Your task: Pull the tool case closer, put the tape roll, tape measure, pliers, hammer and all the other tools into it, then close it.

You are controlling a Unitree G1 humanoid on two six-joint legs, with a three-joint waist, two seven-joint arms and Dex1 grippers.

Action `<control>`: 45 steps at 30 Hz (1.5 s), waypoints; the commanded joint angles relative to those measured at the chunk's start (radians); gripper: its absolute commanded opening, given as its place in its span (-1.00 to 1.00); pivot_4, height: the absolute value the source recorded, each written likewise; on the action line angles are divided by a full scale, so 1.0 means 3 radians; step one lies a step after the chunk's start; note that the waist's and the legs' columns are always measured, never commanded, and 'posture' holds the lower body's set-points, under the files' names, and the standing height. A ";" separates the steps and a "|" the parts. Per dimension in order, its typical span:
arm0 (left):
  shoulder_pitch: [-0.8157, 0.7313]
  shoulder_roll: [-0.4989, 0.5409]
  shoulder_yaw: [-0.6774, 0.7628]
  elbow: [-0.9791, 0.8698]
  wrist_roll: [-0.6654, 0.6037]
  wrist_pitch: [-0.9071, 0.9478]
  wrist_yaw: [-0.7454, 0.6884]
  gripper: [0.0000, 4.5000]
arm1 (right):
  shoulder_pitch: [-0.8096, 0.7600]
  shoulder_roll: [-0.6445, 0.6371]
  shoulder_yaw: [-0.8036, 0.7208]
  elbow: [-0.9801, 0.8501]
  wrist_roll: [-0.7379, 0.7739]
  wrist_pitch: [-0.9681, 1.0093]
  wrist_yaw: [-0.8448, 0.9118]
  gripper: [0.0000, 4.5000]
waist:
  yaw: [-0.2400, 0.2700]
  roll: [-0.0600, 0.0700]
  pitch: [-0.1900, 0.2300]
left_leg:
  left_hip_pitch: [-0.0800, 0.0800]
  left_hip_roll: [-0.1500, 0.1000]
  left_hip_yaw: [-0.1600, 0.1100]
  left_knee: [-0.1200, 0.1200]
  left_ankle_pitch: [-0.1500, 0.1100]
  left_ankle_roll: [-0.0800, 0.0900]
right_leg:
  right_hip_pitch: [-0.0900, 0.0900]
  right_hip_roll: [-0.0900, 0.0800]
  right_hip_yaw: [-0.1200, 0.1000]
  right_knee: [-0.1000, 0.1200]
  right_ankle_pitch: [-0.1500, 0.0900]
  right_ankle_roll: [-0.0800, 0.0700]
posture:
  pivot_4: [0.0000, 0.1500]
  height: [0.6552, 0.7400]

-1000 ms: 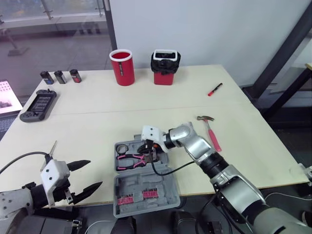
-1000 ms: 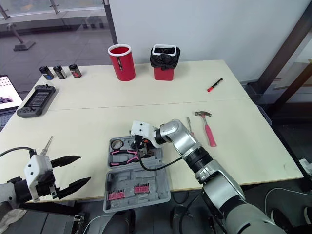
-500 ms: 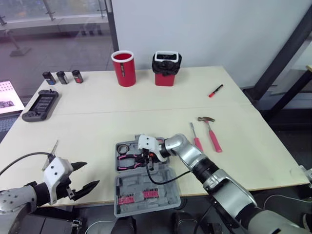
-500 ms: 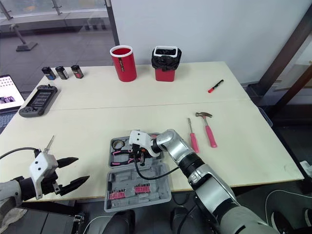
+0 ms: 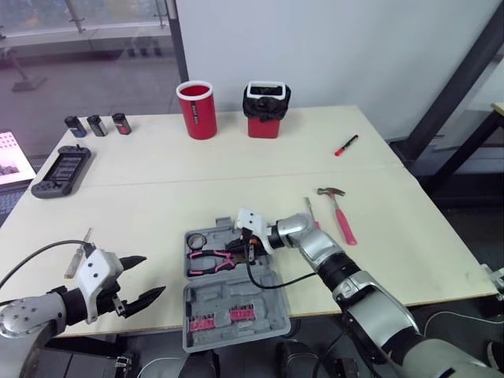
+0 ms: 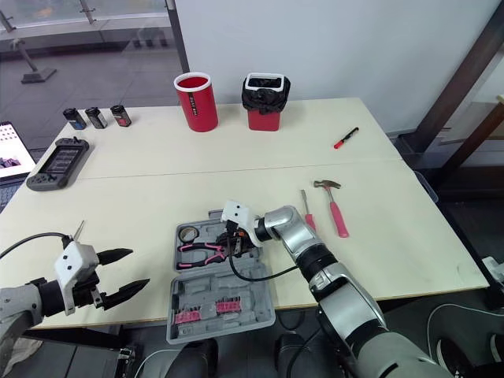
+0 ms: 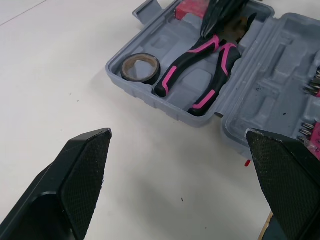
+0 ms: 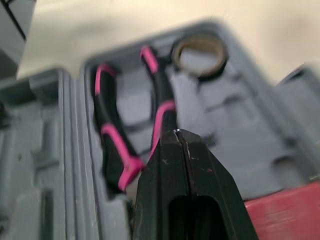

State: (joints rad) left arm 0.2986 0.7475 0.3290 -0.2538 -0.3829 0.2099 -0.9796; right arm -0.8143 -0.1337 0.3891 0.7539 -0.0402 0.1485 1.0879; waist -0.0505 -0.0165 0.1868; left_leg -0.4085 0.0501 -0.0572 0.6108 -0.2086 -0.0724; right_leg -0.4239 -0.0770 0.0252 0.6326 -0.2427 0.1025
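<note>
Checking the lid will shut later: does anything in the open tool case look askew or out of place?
The pliers lie in the tool case with handles splayed, one against the hinge-side ridge; that may foul the lid. The tape roll sits flat.

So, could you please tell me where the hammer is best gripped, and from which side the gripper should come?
Grip the hammer at the middle of its pink handle, coming straight down from above with the fingers across the handle. It lies flat on the table, metal head at the far end, so the straight handle offers two parallel sides. The screwdriver lies close on its left, so that finger probably needs care.
</note>
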 commanded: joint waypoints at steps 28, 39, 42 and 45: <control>-0.0735 0.0284 -0.0799 0.0913 0.0569 -0.0495 -0.0353 -0.73 | 0.0138 -0.1452 0.0057 -0.0395 -0.0272 -0.1190 0.0980 -1.00 | 0.0009 0.0010 -0.0002 | -0.0003 0.0000 0.0000 -0.0004 0.0000 -0.0001 | -0.0005 0.0001 0.0000 -0.0002 -0.0002 0.0003 | 1.00 1.00; -0.0999 -0.0066 -0.1149 0.1333 0.0725 -0.0718 -0.0231 -0.99 | 0.0447 -0.1247 0.0106 -0.0584 -0.0296 -0.1107 0.0767 -1.00 | 0.0031 0.0010 -0.0002 | -0.0002 0.0000 0.0001 0.0003 0.0001 -0.0001 | 0.0000 0.0001 0.0001 0.0002 -0.0001 0.0003 | 1.00 1.00; -0.1166 -0.0208 -0.1279 0.1488 0.0792 -0.0754 -0.0226 -0.99 | 0.0486 -0.1171 0.0110 -0.0722 -0.0280 -0.1059 0.0732 -1.00 | 0.0034 0.0010 -0.0002 | -0.0002 -0.0001 0.0000 0.0005 0.0001 -0.0001 | 0.0004 0.0001 0.0001 0.0002 0.0000 0.0004 | 1.00 1.00; -0.1266 -0.0349 -0.1374 0.1550 0.0771 -0.0704 -0.0252 -0.99 | 0.0534 -0.1136 0.0133 -0.0873 -0.0294 -0.1000 0.0725 -1.00 | 0.0040 0.0011 -0.0002 | -0.0001 -0.0001 0.0000 0.0006 0.0001 -0.0001 | 0.0004 0.0001 0.0001 0.0003 0.0003 0.0009 | 1.00 1.00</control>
State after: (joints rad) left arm -0.0768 0.6620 -0.0519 0.2075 -0.1524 -0.0057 -1.0502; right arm -0.6555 -0.4843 0.4319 0.5498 -0.1406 -0.1557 1.3089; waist -0.0385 -0.0132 0.1862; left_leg -0.4090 0.0499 -0.0572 0.6126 -0.2082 -0.0725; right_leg -0.4227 -0.0768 0.0255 0.6335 -0.2415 0.1059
